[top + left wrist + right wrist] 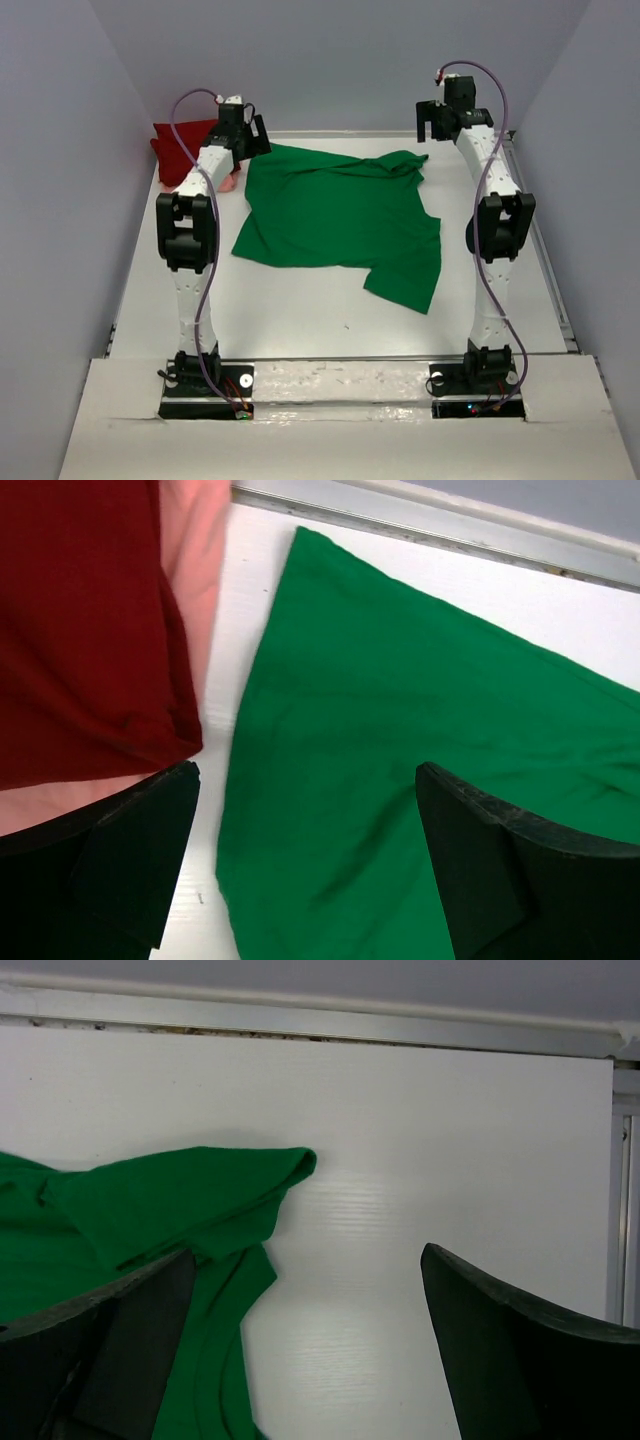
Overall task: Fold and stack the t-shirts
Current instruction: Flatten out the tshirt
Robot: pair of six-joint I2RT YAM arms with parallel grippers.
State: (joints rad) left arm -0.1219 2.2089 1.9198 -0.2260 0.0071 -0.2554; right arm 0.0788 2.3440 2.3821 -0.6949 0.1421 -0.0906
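Observation:
The bright green t-shirt (340, 220) lies spread and rumpled on the white table. The dark red shirt (180, 148) sits bunched at the far left, with a bit of the salmon pink shirt (231, 183) showing beside it. My left gripper (250, 135) is open above the green shirt's far left corner (400, 740); the dark red shirt (80, 630) and pink shirt (195, 570) lie to its left. My right gripper (432, 118) is open above bare table, just right of the green shirt's folded sleeve (170, 1205).
A raised metal rim (300, 1020) runs along the table's far edge, close to both grippers. A side rail (545, 250) runs down the right edge. Grey walls enclose the table on three sides.

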